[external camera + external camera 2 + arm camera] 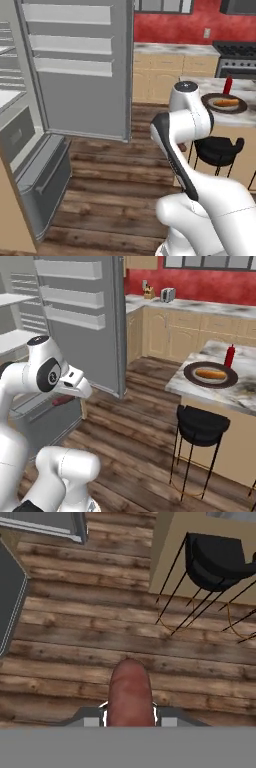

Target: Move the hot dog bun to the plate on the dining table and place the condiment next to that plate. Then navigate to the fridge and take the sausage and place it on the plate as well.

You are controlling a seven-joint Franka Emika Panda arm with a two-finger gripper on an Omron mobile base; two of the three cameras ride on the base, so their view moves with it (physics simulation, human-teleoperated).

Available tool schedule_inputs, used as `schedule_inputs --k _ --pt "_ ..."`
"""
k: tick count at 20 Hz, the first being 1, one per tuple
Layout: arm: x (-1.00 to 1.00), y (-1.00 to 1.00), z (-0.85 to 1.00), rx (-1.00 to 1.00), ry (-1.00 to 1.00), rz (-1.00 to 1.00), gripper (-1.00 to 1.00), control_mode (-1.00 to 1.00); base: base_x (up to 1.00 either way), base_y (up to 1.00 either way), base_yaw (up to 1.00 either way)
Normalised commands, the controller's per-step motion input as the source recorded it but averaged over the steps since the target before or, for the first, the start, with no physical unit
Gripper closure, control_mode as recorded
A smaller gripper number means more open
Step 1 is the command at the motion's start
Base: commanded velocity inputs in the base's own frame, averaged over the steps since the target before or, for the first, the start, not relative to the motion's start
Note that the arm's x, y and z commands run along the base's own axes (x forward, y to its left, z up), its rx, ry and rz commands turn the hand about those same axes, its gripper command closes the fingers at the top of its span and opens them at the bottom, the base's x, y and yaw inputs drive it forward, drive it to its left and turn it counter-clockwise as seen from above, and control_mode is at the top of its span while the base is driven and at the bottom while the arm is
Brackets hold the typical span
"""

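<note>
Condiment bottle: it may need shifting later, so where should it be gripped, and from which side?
Probably its straight body below the narrow nozzle, jaws level. The condiment bottle stands upright on the dining table just behind the plate holding the bun, so come in over the bare marble beside it, not across the plate.
</note>
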Motion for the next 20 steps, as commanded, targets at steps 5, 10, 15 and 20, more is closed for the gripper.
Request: schedule_inputs --k 5,10,15,20 --pt "0.00 0.00 0.00 0.00 0.00 0.00 1.00 1.00 0.38 -0.65 -0.14" --pt "0.00 0.00 0.00 0.00 0.00 0.00 1.00 1.00 0.47 -0.85 -0.06" --pt "0.00 0.00 0.00 0.00 0.00 0.00 1.00 1.00 0.22 -0.70 -0.09" --pt "0.00 0.00 0.00 0.00 0.00 0.00 1.00 1.00 0.38 -0.27 -0.25"
